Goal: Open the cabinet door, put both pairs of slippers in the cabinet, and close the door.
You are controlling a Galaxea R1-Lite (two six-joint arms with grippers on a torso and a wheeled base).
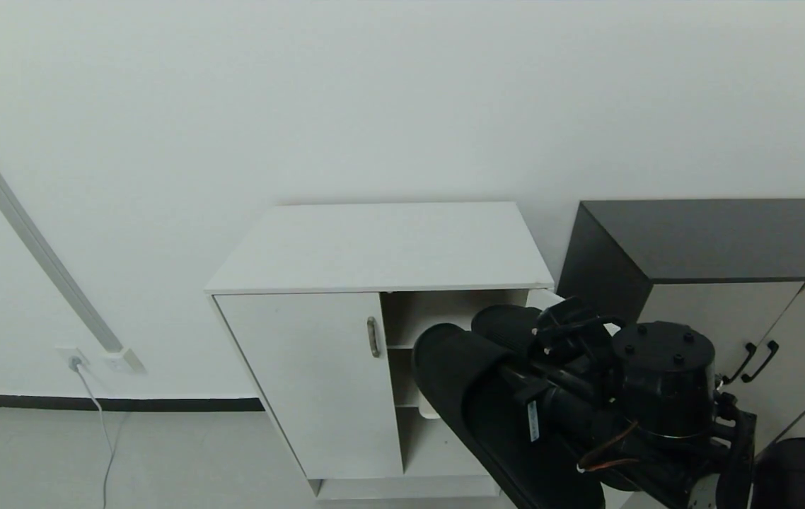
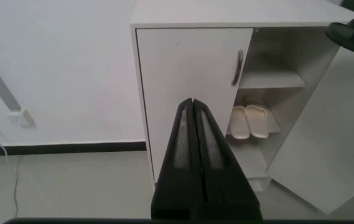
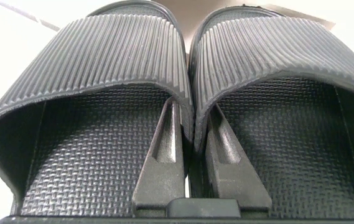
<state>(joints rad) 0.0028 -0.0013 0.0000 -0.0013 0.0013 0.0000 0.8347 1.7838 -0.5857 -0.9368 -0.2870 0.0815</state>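
The black slippers (image 1: 466,367) sit at 5 o'clock in the head view, right in front of the open half of the cabinet (image 1: 381,247). Right wrist view shows the right gripper (image 3: 193,112) clamped on their two inner strap edges. Left wrist view shows white slippers (image 2: 251,120) on the middle shelf (image 2: 277,128), plus the left gripper (image 2: 193,104) pinched together, holding nothing.

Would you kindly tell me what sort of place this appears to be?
Probably a home entryway, or a mock-up: a white wooden shoe cabinet against a plain white wall, a pair of white slippers on its shelf, and a dark-topped sideboard beside it.
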